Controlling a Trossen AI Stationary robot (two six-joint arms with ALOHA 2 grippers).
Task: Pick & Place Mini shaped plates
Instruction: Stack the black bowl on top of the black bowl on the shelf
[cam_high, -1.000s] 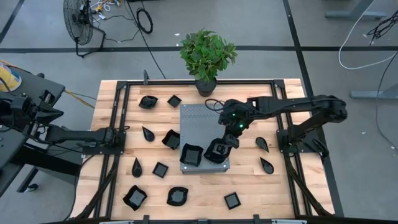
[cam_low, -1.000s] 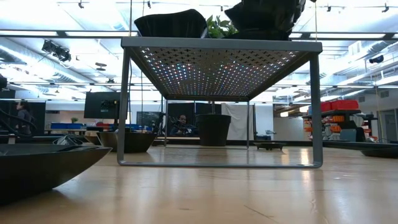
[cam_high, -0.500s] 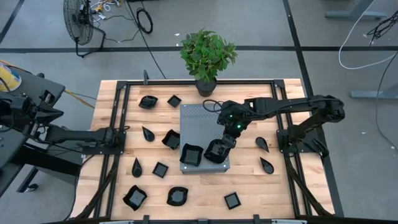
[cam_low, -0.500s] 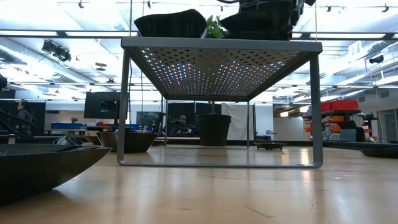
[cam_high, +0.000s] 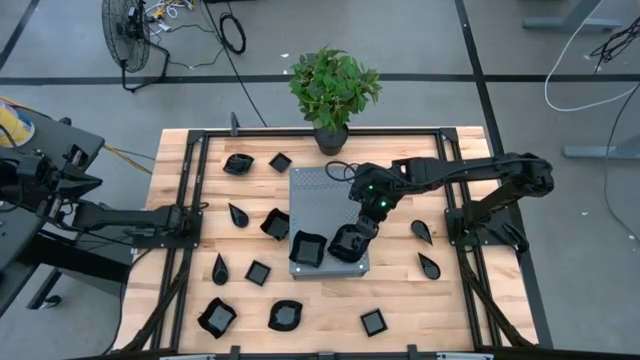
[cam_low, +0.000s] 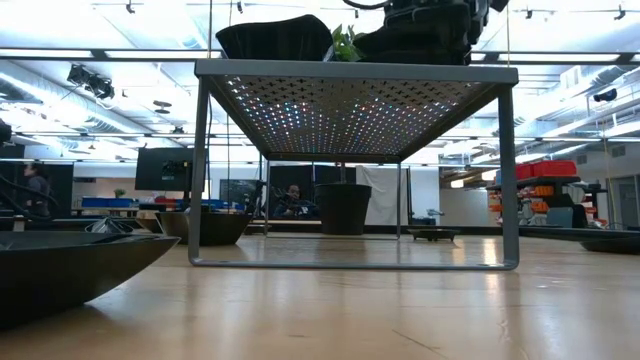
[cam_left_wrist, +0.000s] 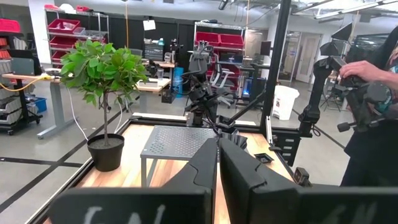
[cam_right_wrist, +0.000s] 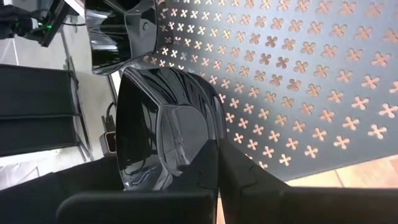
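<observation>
Several glossy black mini shaped plates lie scattered on the wooden table around a grey perforated slab, which stands raised on legs. One plate rests on the slab's near left corner. Next to it my right gripper is shut on another plate over the slab's near edge. Whether its underside touches the slab top, I cannot tell. My left gripper is shut and holds nothing, level beyond the table's left edge, far from the slab. My right gripper pinches the plate's rim between its two fingers, on the side toward the table's right. The fingers slant down from the far right. The plate lies nearly level, hollow side up, at the slab's top.
Loose plates lie left of the slab, at the near edge and to the right. A potted plant stands at the far edge. Black frame rails run along both sides. A person stands beyond the table.
My right gripper has rolled at the wrist and lowered slightly. The plate it holds has come flatter and lower over the slab top. The plate resting on the slab has not moved.
</observation>
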